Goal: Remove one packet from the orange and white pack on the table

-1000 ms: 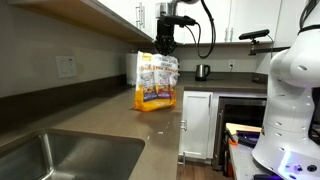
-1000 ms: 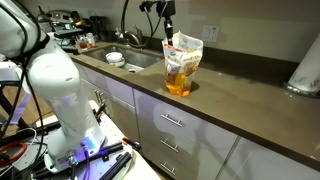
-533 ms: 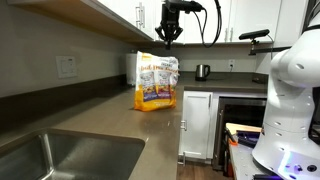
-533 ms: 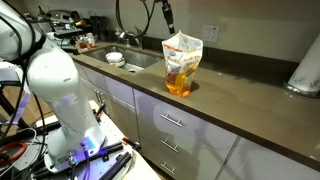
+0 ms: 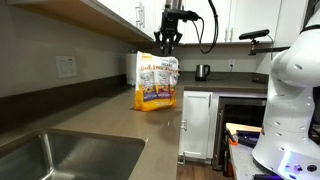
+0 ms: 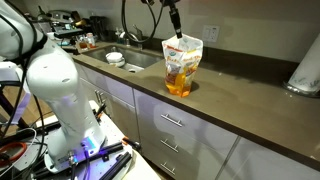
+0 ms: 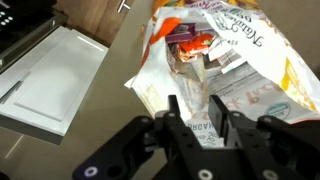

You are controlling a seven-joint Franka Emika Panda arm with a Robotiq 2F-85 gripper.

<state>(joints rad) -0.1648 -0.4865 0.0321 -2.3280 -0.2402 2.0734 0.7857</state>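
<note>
The orange and white pack (image 5: pixel 156 82) stands upright on the grey-brown table (image 5: pixel 100 115); it shows in both exterior views (image 6: pixel 181 68). Its top is open. In the wrist view the pack (image 7: pixel 245 60) lies below me, with small red and orange packets (image 7: pixel 193 45) showing inside its mouth. My gripper (image 5: pixel 168 44) hangs just above the pack's mouth, also seen in an exterior view (image 6: pixel 177 32). In the wrist view my gripper (image 7: pixel 197 115) is open and holds nothing; the two black fingers stand apart over the pack's white printed front.
A steel sink (image 5: pixel 60 160) is set into the table (image 6: pixel 240 110). A small steel kettle (image 5: pixel 203 71) stands behind the pack. A bowl (image 6: pixel 116 59) sits in the sink (image 6: pixel 140 58). A white roll (image 6: pixel 305 70) stands far along the counter. Upper cabinets overhang the wall side.
My gripper has risen a little, away from the pack's open mouth. The pack has not moved.
</note>
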